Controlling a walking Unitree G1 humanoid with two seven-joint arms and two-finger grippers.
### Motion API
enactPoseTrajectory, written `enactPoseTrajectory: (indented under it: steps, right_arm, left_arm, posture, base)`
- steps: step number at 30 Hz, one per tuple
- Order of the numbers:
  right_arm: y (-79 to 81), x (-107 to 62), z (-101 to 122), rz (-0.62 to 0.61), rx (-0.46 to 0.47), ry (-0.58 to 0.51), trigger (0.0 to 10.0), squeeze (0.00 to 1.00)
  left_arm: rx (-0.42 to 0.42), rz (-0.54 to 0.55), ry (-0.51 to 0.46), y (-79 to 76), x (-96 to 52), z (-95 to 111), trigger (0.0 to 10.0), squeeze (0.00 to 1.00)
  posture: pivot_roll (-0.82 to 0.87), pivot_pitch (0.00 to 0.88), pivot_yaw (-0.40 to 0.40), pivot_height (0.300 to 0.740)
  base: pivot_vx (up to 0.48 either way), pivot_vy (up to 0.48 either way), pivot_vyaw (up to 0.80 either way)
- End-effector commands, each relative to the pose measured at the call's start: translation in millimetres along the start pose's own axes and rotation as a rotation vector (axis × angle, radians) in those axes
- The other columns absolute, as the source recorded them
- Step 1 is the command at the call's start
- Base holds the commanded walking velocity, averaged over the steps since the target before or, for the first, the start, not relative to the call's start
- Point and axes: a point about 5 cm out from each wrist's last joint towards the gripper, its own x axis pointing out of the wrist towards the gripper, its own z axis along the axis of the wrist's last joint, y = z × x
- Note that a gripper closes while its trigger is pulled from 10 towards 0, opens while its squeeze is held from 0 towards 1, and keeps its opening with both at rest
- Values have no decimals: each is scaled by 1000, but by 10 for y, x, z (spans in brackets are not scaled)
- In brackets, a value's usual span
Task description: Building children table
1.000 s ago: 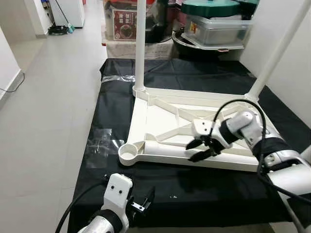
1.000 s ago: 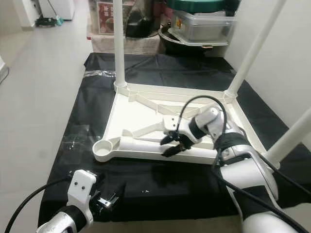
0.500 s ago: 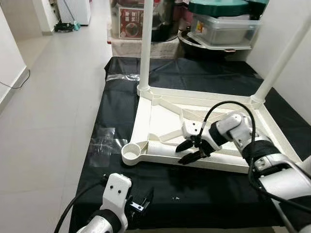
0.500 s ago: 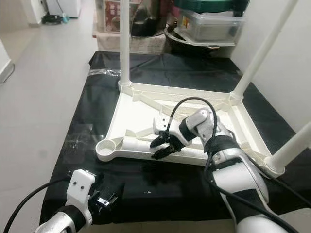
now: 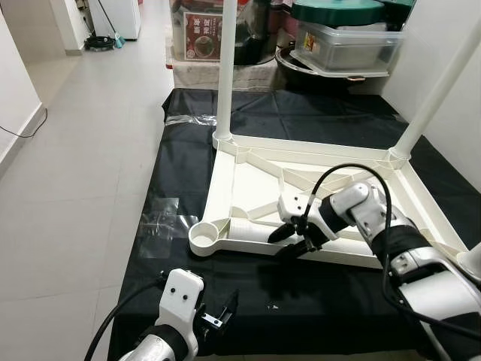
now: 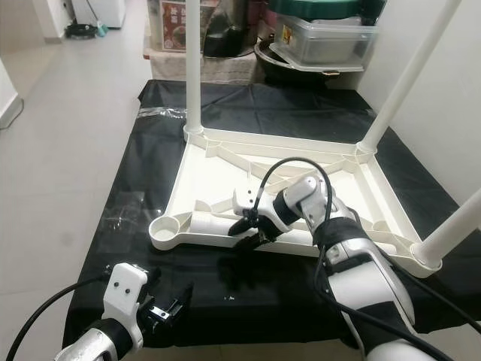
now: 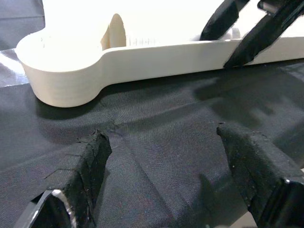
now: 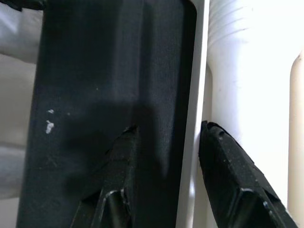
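The white children's table top (image 5: 248, 180) lies upside down on a black cloth (image 5: 180, 165). White legs stand up at its back left (image 5: 223, 75), back right (image 5: 436, 90) and front right (image 6: 451, 226) corners. The front left socket (image 5: 203, 237) is empty. A loose white leg (image 5: 252, 229) with a threaded end (image 8: 247, 71) lies inside along the front rim. My right gripper (image 5: 289, 241) is open and straddles that rim (image 8: 192, 118), one finger by the loose leg and one over the cloth. My left gripper (image 7: 164, 142) hovers open above the cloth in front of the socket corner.
A clear plastic wrapper (image 5: 158, 222) lies on the cloth left of the table top. Boxes, a lidded plastic bin (image 5: 346, 41) and a dark basin crowd the far edge. A white wall (image 5: 451, 75) runs along the right; tiled floor (image 5: 75, 150) spreads to the left.
My right gripper has slid left along the front rim toward the empty socket corner. The head camera shifted slightly at first. The left gripper has stayed put.
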Motion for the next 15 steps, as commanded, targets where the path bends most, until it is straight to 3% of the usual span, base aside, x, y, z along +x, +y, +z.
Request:
enactPoseTrajectory:
  steps: [1, 6, 10, 15]
  right_arm:
    - [45, 61, -147, -7, 29, 100, 10000, 0]
    - [48, 45, -199, -18, 39, 136, 10000, 0]
    - [75, -56, -362, -36, 47, 234, 10000, 0]
    - [56, -66, -334, -59, 49, 197, 10000, 0]
  left_arm:
    - [-16, -10, 15, -33, -3, -45, 10000, 0]
    - [-16, -10, 15, -36, -3, -45, 10000, 0]
    - [-19, -13, 16, -37, -10, -46, 10000, 0]
    - [-19, -16, 19, -36, -11, -50, 10000, 0]
  posture:
    - [107, 82, -101, 740]
    - [108, 80, -102, 740]
    - [104, 77, -97, 740]
    - [106, 75, -96, 740]
  base:
    - [0, 0, 0]
    - [0, 0, 0]
    - [0, 0, 0]
    - [0, 0, 0]
